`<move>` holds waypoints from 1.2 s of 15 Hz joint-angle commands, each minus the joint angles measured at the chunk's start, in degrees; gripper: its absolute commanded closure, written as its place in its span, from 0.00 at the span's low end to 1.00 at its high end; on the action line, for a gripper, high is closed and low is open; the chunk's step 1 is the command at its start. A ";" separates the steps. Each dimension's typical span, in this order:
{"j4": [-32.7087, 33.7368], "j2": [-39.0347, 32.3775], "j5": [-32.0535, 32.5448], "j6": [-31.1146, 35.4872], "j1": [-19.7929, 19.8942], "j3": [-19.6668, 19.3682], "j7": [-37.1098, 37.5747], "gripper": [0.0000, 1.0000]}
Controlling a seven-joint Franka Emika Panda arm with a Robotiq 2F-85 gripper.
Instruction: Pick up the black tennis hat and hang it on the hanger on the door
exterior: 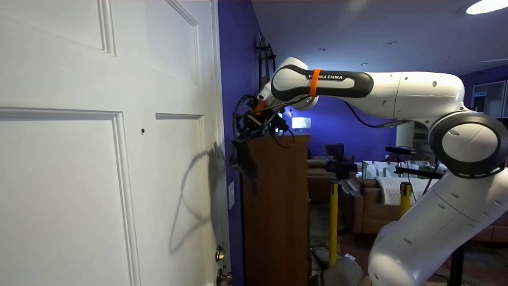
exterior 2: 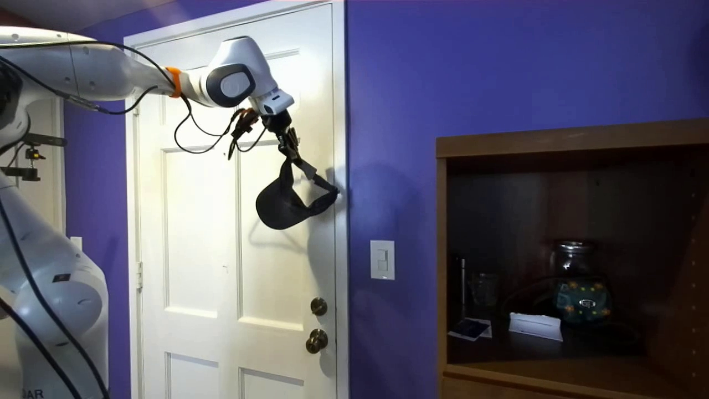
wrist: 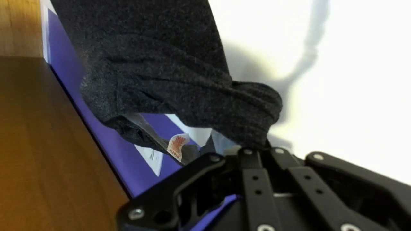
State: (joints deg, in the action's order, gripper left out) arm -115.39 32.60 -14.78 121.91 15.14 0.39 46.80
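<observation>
The black tennis hat [exterior 2: 283, 202] hung in mid-air in front of the white door [exterior 2: 191, 227], apparently not touching it, with the gripper [wrist: 261, 150] closed tight on a bunched stretch of its band [wrist: 208, 93]. It looked light and limp, likely to sway and twist under its own slight weight, though the brim [wrist: 144, 19] seemed the stiffer part. The matte cloth was unlikely to slip from a firm squeeze, and nothing about it suggested that it could break. The band was a sensible place to take hold: the brim dropped low and the ring of fabric stayed open, the door showing through it in an exterior view. That gap should pass over a hanger more readily than a crushed one, provided the grip kept to a short length of cloth. No hanger could be made out on the door. As to looks, the hat read as plain black from outside, with a broad rounded brim; in the wrist view it was nearer charcoal, finely flecked and creased where the band turned in, with a small pale label [wrist: 177, 146] bearing red print, its lettering too small to read surely.
</observation>
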 commanded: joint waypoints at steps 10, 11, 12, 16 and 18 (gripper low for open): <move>-7.14 1.15 -7.60 3.45 -13.31 7.15 13.65 0.99; -5.39 0.41 -5.15 1.42 -12.48 6.86 13.16 0.96; -5.92 0.41 -5.62 1.80 -13.10 6.96 13.12 0.96; -6.24 0.40 -5.91 2.03 -13.40 6.98 13.10 0.96; -6.23 -0.40 -6.51 1.88 -13.89 6.79 12.57 0.99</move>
State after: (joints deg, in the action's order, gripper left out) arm -121.77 33.06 -20.96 123.99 2.17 7.68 59.67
